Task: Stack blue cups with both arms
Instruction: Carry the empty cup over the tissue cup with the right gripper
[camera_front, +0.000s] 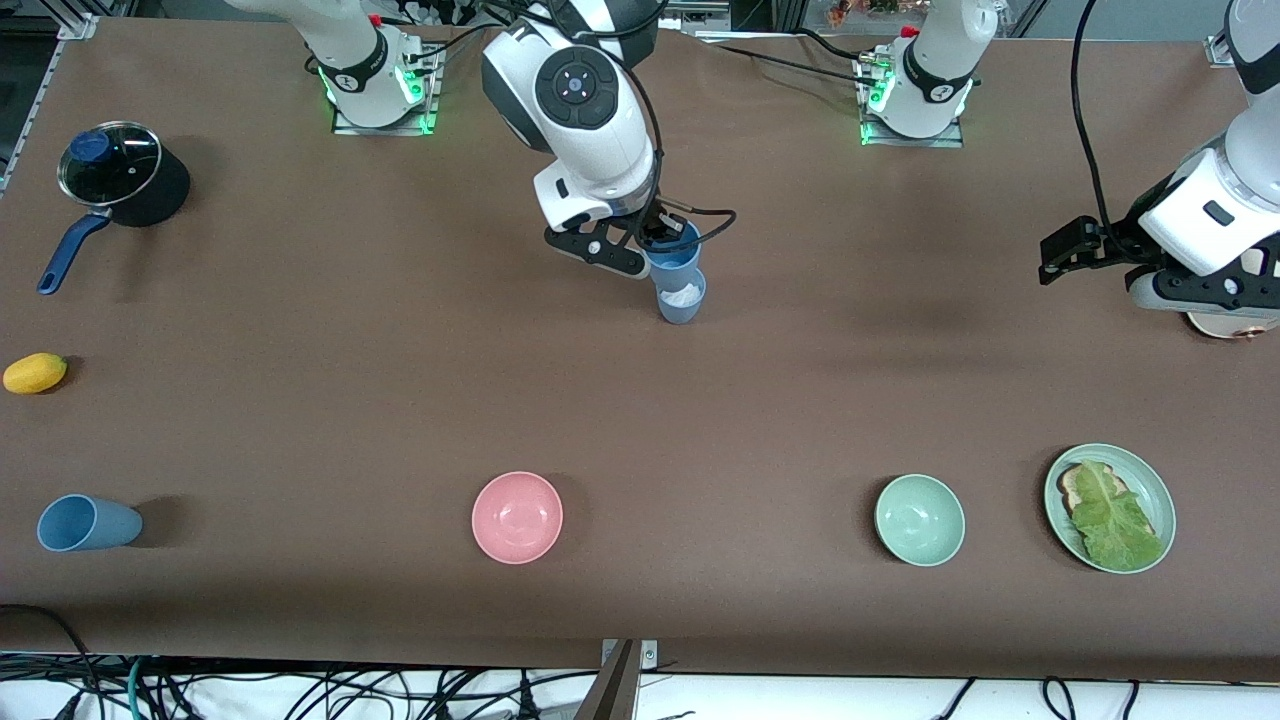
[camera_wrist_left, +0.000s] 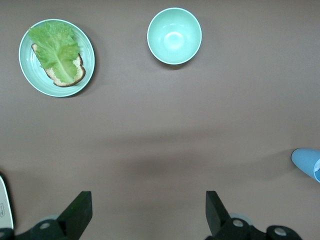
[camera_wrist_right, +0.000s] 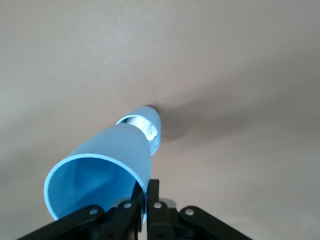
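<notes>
My right gripper is shut on the rim of a blue cup and holds it tilted, its base in the air above the mouth of a second blue cup that stands upright mid-table with something white inside. In the right wrist view, the gripper pinches the held cup's wall, with the standing cup under it. A third blue cup lies on its side near the front camera at the right arm's end. My left gripper is open and empty, up over bare table at the left arm's end.
A pink bowl, a pale green bowl and a green plate with bread and lettuce line the edge nearest the front camera. A lidded black pot and a yellow fruit sit at the right arm's end.
</notes>
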